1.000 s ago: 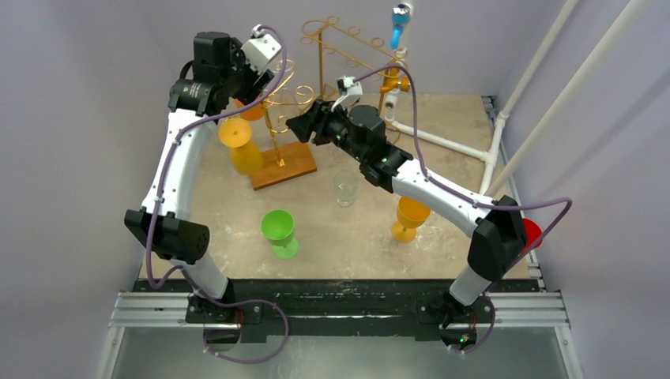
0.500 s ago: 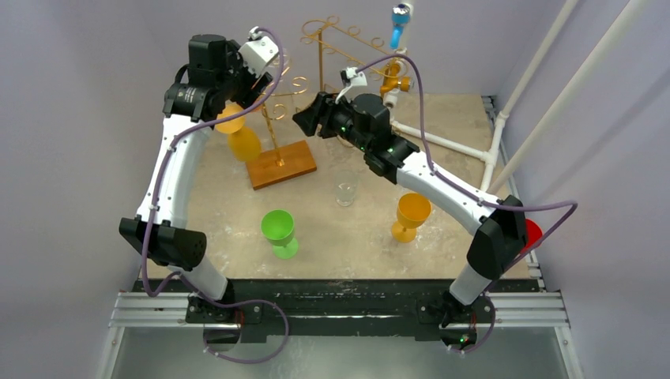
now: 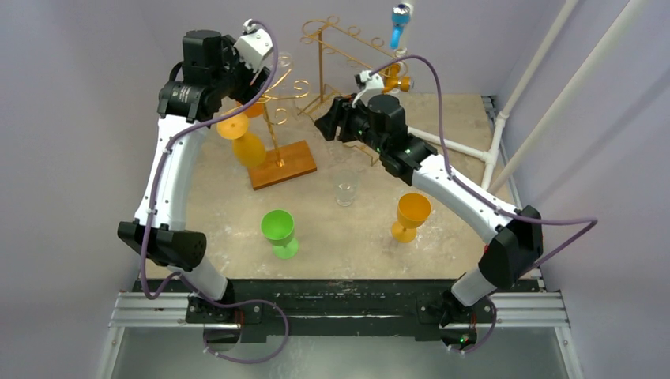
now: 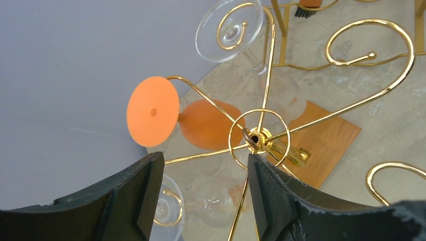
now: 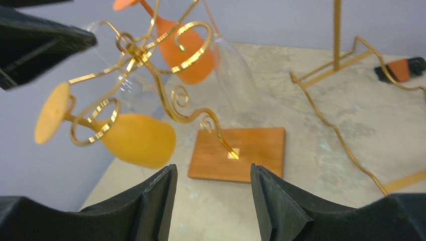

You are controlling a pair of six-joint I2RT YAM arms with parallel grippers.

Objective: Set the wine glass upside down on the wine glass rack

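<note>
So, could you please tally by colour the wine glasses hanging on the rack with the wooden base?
Clear: 2, the upper clear glass and the lower clear glass
Orange: 1, the orange glass
Yellow: 1, the yellow glass
Total: 4

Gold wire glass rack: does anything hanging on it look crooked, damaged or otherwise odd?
The yellow plastic wine glass hangs from a loop of the gold wire rack with its bowl pointing roughly straight down. The wrist camera's own tilt makes it look slanted. No breakage or spill shows.
</note>
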